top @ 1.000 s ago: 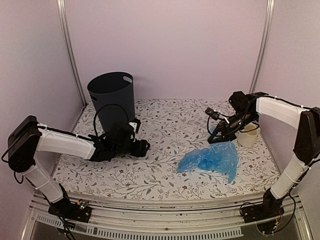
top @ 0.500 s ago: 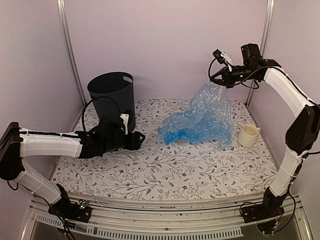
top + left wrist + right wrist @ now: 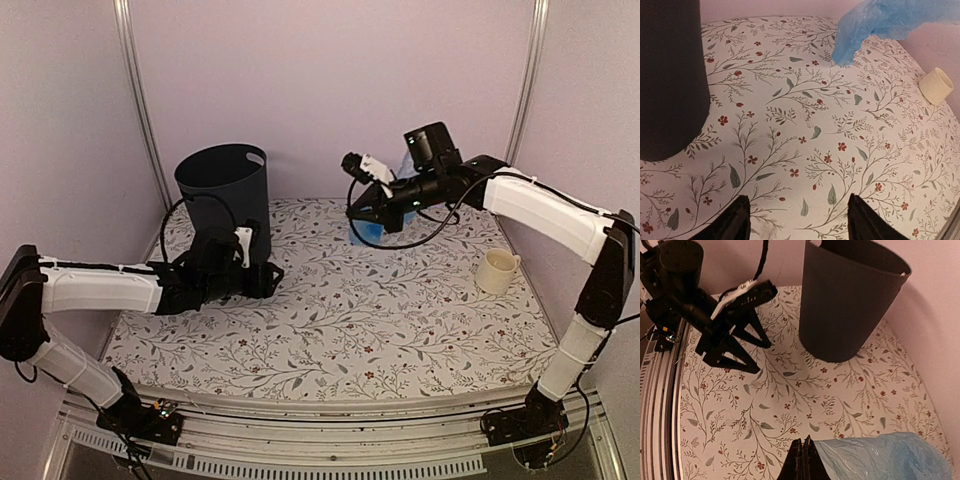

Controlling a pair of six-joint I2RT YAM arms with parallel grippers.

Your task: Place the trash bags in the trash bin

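No text, label, brand or number can be read anywhere.

bag (image 3: pixel 885 460) — light blue | bin (image 3: pixel 225 195) — navy-black | table (image 3: pixel 350 300) — floral, red-green | mug (image 3: pixel 497 270) — cream

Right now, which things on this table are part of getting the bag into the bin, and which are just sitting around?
For the job:
- blue plastic bag, pinched in the shut right claw
- dark bin
- left claw, open, low beside the bin

Just lying about:
- cream mug, off on the right side
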